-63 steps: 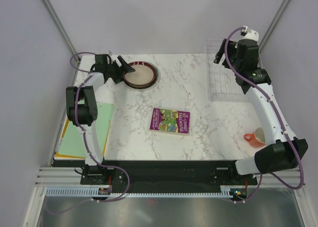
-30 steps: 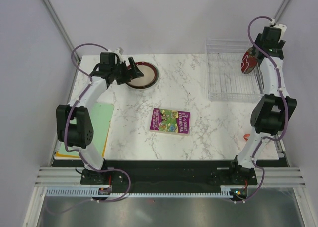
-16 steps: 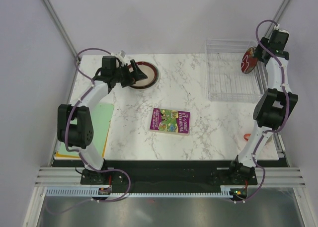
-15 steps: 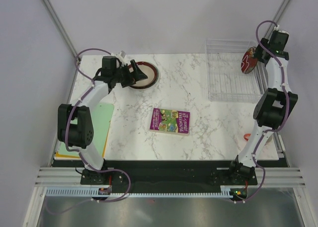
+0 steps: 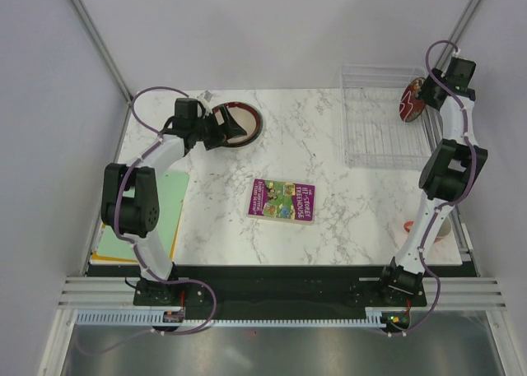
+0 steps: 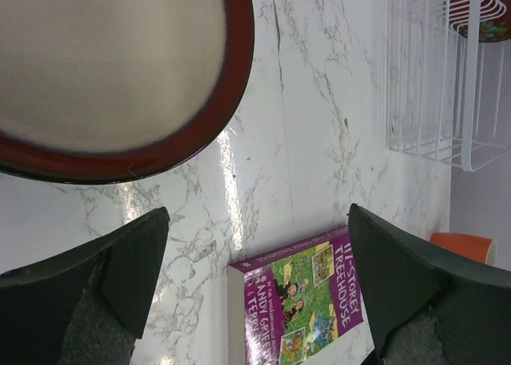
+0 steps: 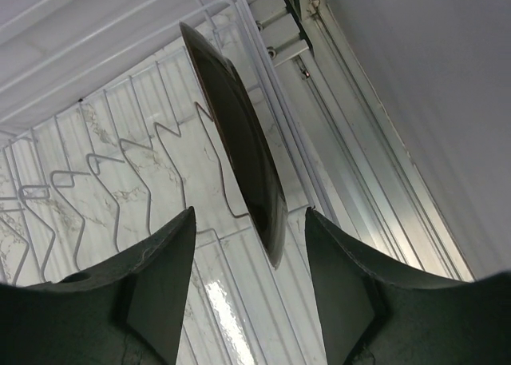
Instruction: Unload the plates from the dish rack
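Note:
A dark brown plate with a red pattern (image 5: 409, 99) stands on edge at the far right of the see-through dish rack (image 5: 383, 137). In the right wrist view it is edge-on (image 7: 239, 153) among the rack's ribs (image 7: 120, 181). My right gripper (image 5: 430, 92) is open, its jaws on either side of the plate's lower rim without touching it (image 7: 250, 225). A dark-rimmed plate with a cream centre (image 5: 235, 125) lies flat at the back left (image 6: 104, 53). My left gripper (image 5: 216, 127) is open and empty just beside its near rim (image 6: 259, 289).
A purple book (image 5: 282, 200) lies mid-table and shows between the left fingers (image 6: 299, 301). An orange cup (image 6: 463, 243) stands at the right edge, mostly hidden behind the right arm. Green and yellow sheets (image 5: 165, 211) lie at the left edge. Walls stand close behind the rack.
The right arm swung from over the rack's left side up to its far right, and the gripper now straddles the standing plate. The left gripper shifted slightly beside the flat plate.

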Available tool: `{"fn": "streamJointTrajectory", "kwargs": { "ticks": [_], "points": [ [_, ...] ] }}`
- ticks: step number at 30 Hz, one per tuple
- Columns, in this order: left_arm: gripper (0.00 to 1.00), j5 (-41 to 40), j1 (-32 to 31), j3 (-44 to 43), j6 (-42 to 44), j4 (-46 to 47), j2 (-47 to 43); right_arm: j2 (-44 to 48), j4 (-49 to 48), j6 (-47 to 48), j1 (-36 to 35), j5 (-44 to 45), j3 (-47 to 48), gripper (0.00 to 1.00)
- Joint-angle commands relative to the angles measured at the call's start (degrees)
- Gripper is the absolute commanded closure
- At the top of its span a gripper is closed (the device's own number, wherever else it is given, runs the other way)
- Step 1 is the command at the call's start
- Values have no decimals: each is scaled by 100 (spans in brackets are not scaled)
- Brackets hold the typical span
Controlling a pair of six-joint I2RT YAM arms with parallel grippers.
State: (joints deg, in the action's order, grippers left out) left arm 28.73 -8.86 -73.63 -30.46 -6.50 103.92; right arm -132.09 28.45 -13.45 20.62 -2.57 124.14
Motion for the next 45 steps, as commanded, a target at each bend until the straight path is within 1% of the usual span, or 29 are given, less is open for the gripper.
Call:
{"fn": "streamJointTrajectory", "kwargs": {
  "ticks": [1,7,8,10,14,19,24,25,26,27,30,32,33,36,41,43,44,45],
  "points": [
    [0,80,-37,-38,-127,272,181,-281,-155,-87,30,-156,646,37],
    [0,36,-45,-20,-101,325,260,-686,-199,-184,21,-174,1016,40],
    [0,36,-45,-20,-92,325,287,-721,-286,-201,21,-165,1016,40],
    [0,27,-45,-12,-74,334,287,-783,-418,-210,21,-156,1016,43],
    [0,-25,-54,6,-66,369,304,-923,-489,-228,30,-121,1121,44],
    [0,-17,-80,-20,-66,413,375,-1020,-586,-211,3,-182,1157,51],
    [0,-25,-107,-3,-92,422,401,-950,-603,-61,-49,-86,1157,64],
    [0,-17,-116,-3,-101,422,401,-924,-621,-26,-58,-51,1122,69],
    [0,-25,-124,6,-92,430,401,-880,-621,9,-76,-42,1104,79],
    [0,-17,-124,15,-101,439,401,-862,-638,70,-93,28,1087,83],
    [0,1,-142,32,-110,457,419,-792,-656,185,-137,142,964,91],
    [0,10,-142,50,-118,466,436,-643,-805,255,-181,283,823,94],
    [0,10,-142,67,-118,466,436,-573,-875,351,-234,405,623,94],
    [0,27,-142,76,-127,474,463,-361,-1139,492,-356,669,401,94],
    [0,71,-151,68,-145,501,498,-168,-1219,914,-585,1503,366,95],
    [0,63,-151,85,-127,510,489,-72,-1385,1142,-700,1793,199,94],
    [0,62,-151,85,-127,501,489,42,-1455,1221,-752,2082,138,94],
    [0,71,-151,85,-127,501,489,87,-1560,1274,-814,2155,24,95]
  ]
}}
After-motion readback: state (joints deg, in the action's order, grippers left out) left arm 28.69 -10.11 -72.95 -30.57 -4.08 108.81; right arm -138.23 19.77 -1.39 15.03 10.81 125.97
